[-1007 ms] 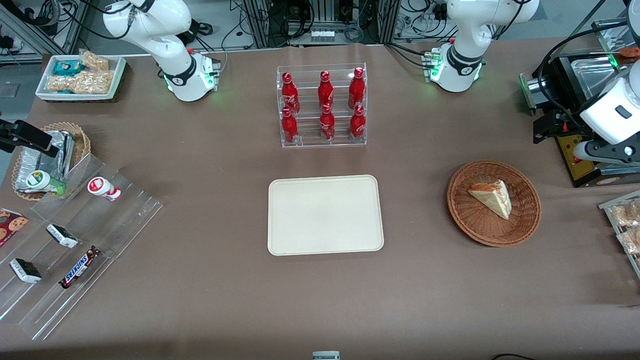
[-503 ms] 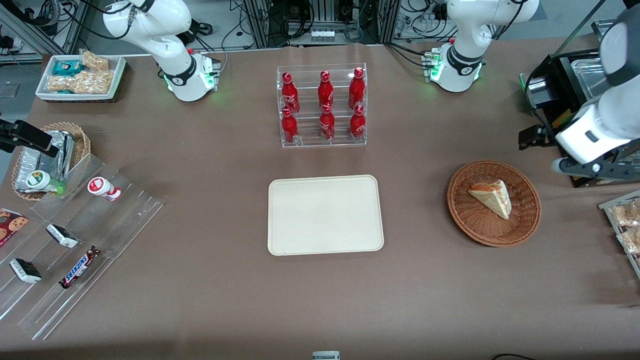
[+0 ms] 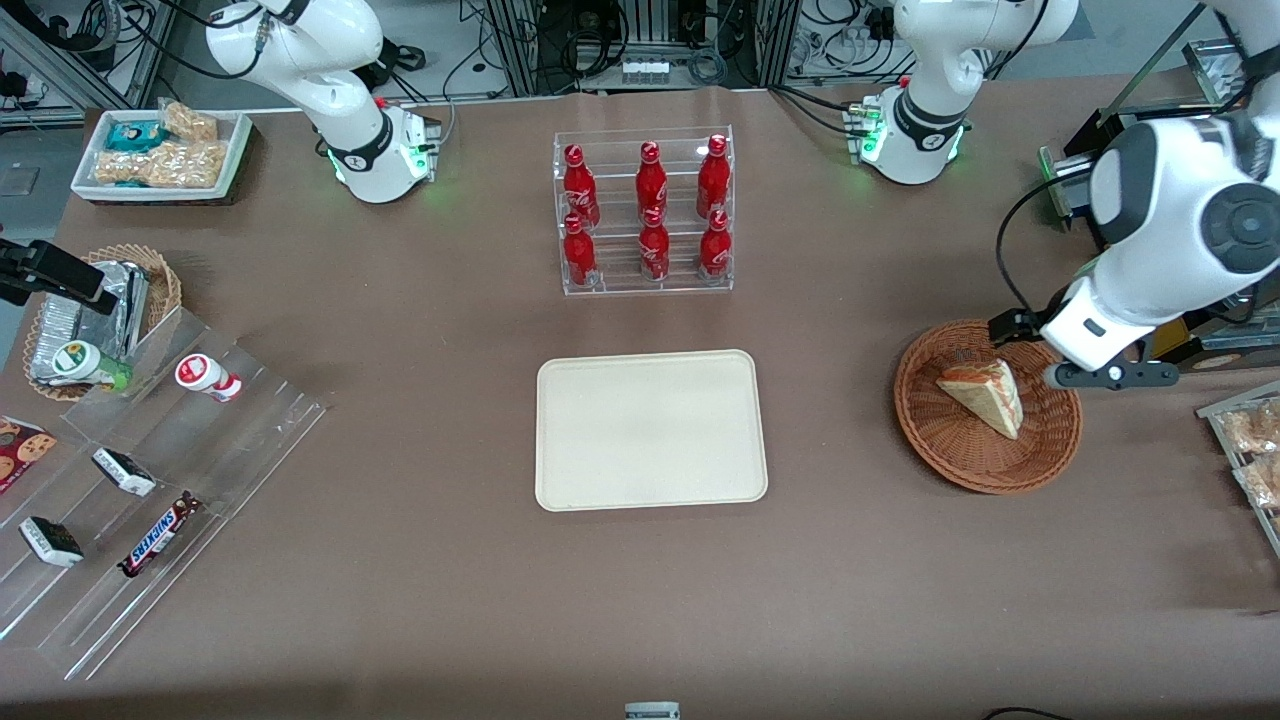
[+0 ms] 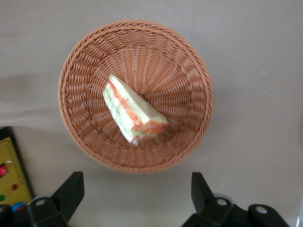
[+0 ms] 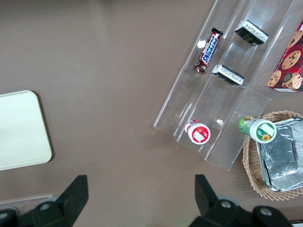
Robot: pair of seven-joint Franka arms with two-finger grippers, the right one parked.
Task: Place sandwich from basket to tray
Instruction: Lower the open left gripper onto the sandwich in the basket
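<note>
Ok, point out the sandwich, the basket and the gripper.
sandwich point(image 4: 134, 111), left wrist view, on its top bread face.
basket point(image 3: 940, 448), front view, on its woven wall.
gripper point(image 4: 137, 193), left wrist view, midway between its open fingertips, above the basket.

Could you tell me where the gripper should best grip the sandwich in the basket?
Probably from above, across the sandwich's two long sides near mid-length: the wedge lies flat in the basket, and the open gripper hangs above the rim.
</note>
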